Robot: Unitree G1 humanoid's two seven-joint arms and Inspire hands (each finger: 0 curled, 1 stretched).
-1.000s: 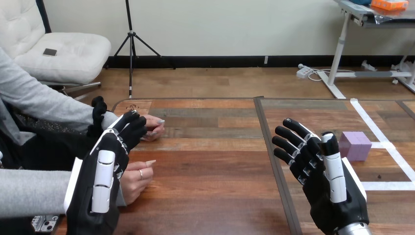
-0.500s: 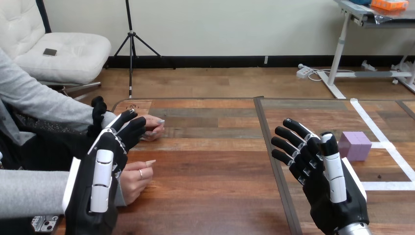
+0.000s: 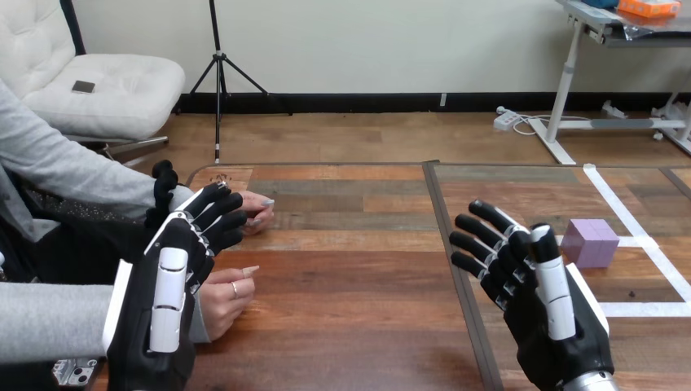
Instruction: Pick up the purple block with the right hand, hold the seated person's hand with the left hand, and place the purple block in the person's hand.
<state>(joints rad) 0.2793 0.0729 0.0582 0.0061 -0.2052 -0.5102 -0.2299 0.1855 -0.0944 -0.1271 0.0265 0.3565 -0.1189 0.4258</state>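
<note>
While its fingers [image 3: 479, 243] stand spread and nearly straight, gripping nothing, the right hand [image 3: 558, 330] hangs above the worktop [image 3: 358, 277] toward the near right corner, thumb uppermost. The purple block [image 3: 591, 241] sits on the worktop just beyond that thumb, toward the right edge. It is apart from the hand and beside strips of white tape [image 3: 654, 252].

Over by the left edge, the left hand [image 3: 167, 301] has its fingers [image 3: 218, 213] loosely extended and fanned, closed round nothing that can be seen. Their tips overlap the person's farther hand [image 3: 257, 210], which rests on the worktop near the far left corner; whether they touch cannot be told. The person's nearer hand [image 3: 224, 297] lies curled at the left edge, just beside the left hand's palm.
</note>
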